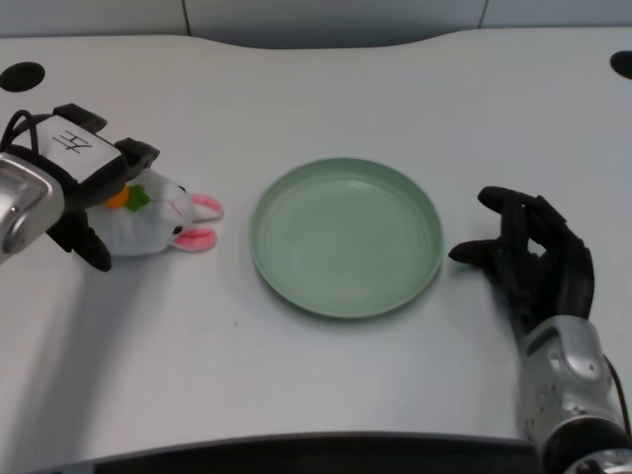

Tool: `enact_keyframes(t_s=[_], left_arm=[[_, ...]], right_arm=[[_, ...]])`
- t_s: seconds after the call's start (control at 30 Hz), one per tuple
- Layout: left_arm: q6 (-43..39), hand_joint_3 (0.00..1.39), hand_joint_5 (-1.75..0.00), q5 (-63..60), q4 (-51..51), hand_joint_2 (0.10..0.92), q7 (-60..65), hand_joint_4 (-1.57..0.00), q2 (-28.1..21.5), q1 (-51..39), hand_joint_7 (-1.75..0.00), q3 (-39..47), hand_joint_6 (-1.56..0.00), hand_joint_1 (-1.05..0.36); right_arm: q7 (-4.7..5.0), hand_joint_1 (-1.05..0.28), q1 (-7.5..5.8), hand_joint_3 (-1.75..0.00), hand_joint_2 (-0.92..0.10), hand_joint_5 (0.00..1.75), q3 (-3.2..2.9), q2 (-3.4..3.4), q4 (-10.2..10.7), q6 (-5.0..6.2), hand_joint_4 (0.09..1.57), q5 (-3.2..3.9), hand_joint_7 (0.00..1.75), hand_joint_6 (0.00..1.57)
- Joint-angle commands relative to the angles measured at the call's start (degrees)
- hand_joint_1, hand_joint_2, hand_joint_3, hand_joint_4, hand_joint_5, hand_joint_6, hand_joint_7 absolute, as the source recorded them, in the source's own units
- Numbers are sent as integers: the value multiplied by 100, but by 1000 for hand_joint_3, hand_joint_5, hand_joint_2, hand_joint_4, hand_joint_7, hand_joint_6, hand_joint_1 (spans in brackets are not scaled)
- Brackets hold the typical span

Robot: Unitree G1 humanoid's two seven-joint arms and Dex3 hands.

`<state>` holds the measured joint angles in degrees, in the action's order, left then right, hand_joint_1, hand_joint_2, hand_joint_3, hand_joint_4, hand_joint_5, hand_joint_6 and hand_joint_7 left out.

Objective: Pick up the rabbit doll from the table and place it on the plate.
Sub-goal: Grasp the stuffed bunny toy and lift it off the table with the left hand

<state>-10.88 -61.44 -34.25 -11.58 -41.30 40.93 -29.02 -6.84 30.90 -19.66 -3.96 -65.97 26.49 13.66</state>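
The white rabbit doll (163, 222), with pink ears and an orange carrot on its body, lies on the table at the left, ears pointing right toward the plate. My left hand (87, 188) is open over its rear half, fingers and thumb spread, not yet holding it. The doll's back end is hidden under the hand. The pale green plate (346, 237) sits empty in the middle of the table, a short gap to the right of the doll's ears.
My right hand (533, 262) rests on the table just right of the plate. Black round holes sit in the tabletop at the far left (22, 75) and far right (622, 64) corners.
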Motion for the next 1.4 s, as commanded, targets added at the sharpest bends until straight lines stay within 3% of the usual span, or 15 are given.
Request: enact_keyframes(t_s=[0.03,0.1,0.17,0.3,0.5,0.6,0.73,0.8,0.97,1.1,1.2,1.3,1.4], left_arm=[[-187,46,-34,-136,-698,914,587,-62,148,346,-23,-244,-84,-1048],[-258,43,-38,-130,-1035,920,796,-67,233,490,-19,-340,-80,-1048],[-277,44,-40,-101,-1355,921,937,-68,349,627,-17,-414,-79,-1048],[-316,42,-42,36,-1928,920,1171,-65,591,873,-20,-471,-87,-1048],[-291,41,-60,131,-2599,921,1613,-85,881,1219,-20,-577,-97,-1029],[-313,51,-66,432,-2897,921,1470,-90,1021,1369,-20,-463,-101,-1013],[-268,59,-80,571,-3103,921,1440,-112,1083,1480,-30,-509,-125,-1012],[-195,51,-82,669,-3211,920,1296,-114,1134,1531,-27,-490,-126,-1000],[-119,31,-86,799,-3374,921,1213,-127,1187,1573,-23,-522,-138,-997],[44,33,-83,814,-3585,921,986,-120,1286,1602,-10,-623,-119,-1002],[114,28,-92,784,-3652,920,1017,-134,1332,1585,-15,-726,-132,-1012],[114,26,-89,795,-3691,921,1051,-124,1362,1553,-14,-804,-136,-1027],[95,21,-84,832,-3752,920,956,-110,1411,1550,-15,-844,-142,-1027]], right_arm=[[-48,-420,-47,-427,-921,1292,-17,32,76,-30,830,44,994,688],[14,-424,-66,-427,-921,1292,16,30,97,-31,826,-5,996,686],[42,-422,-88,-426,-921,1287,15,55,161,-65,814,8,994,678],[-12,-413,-109,-436,-921,1298,7,62,183,-13,780,25,997,663],[36,-408,-103,-420,-921,1309,3,78,247,-117,808,34,1002,681],[-17,-413,-112,-414,-921,1304,4,54,195,-64,790,21,994,684],[26,-424,-117,-406,-921,1296,12,43,180,-68,776,-4,978,690],[-49,-433,-81,-385,-921,1294,-27,8,89,-52,782,33,969,691],[-14,-416,-168,-419,-921,1291,32,41,254,-28,782,-18,957,701],[-121,-418,-141,-421,-921,1300,-47,45,218,-53,800,97,959,706],[-77,-416,-153,-421,-921,1294,-32,32,217,-44,802,50,960,700],[-147,-418,-170,-417,-921,1292,-75,48,244,-66,791,110,962,693],[-165,-423,-193,-412,-921,1297,-91,60,273,-66,791,122,963,695]])
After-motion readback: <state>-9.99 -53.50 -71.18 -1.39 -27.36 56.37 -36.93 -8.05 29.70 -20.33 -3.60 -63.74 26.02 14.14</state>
